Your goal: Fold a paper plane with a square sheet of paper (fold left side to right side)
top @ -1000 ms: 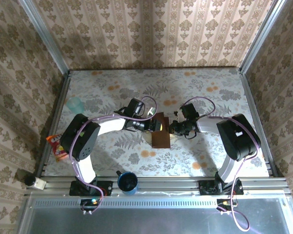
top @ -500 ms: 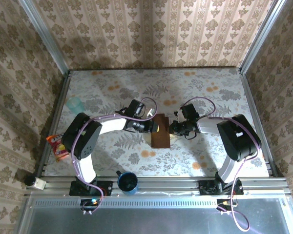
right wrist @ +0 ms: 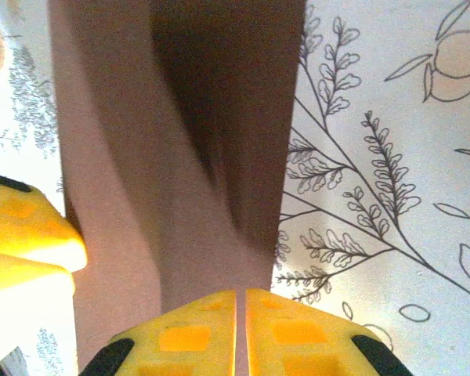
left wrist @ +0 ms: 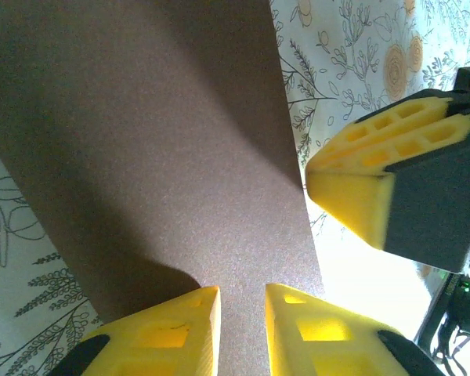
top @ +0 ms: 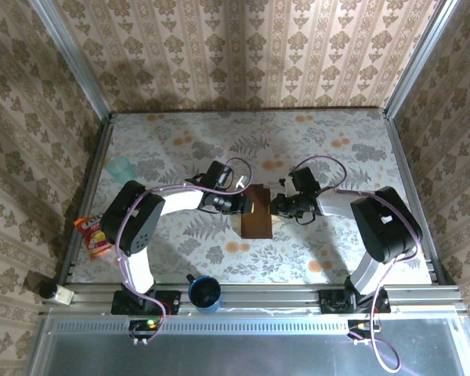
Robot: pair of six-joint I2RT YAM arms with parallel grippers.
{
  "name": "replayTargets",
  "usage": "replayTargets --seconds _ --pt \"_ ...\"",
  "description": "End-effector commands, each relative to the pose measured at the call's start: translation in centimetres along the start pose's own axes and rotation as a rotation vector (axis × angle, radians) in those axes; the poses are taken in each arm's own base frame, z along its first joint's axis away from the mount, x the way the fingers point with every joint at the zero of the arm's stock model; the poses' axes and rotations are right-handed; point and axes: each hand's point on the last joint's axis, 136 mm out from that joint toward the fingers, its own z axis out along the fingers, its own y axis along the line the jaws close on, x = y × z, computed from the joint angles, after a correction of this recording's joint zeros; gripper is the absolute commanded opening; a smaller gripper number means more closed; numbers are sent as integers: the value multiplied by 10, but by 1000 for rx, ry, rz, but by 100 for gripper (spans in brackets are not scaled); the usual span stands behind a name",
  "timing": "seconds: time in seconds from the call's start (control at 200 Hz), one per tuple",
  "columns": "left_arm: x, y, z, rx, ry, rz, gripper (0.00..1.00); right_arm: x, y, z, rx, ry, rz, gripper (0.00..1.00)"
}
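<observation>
The square sheet of paper (top: 258, 225) lies mid-table as a narrow dark reddish-brown rectangle, its top end flat just beyond the two grippers. My left gripper (top: 249, 205) is at its left edge. In the left wrist view its jaws (left wrist: 243, 296) stand a little apart, with the paper (left wrist: 157, 157) showing in the gap. My right gripper (top: 272, 207) is at the right edge. In the right wrist view its jaws (right wrist: 240, 298) are shut to a thin slit on the paper (right wrist: 180, 157), which lies flat. The paper plane is out of view.
A dark blue cup (top: 205, 291) stands on the front rail. A pale teal cup (top: 121, 166) sits far left, and an orange snack packet (top: 93, 236) lies at the left edge. Wallpapered walls close in the floral tabletop (top: 337, 149).
The left gripper's jaws have narrowed over the paper. The right gripper and the paper have hardly moved.
</observation>
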Motion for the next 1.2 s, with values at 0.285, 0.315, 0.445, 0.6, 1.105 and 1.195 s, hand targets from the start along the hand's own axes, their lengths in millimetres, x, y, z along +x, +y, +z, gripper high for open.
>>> replayTargets --seconds 0.285,0.315,0.445,0.6,1.105,1.195 --pt "-3 -5 1 -3 1 27 23 -7 26 -24 -201 -56 24 39" --pt "-3 -6 1 -2 -1 28 23 -7 28 -22 -216 -52 23 41" --pt "-3 -5 0 -1 1 27 23 -8 30 -15 -255 -39 33 45" --pt "-2 -6 0 2 1 29 23 -11 32 -5 -275 -21 32 45" --pt "1 -7 2 11 11 31 23 -12 38 15 -295 13 35 37" --pt "1 -7 3 13 14 31 23 -11 37 16 -289 17 38 32"
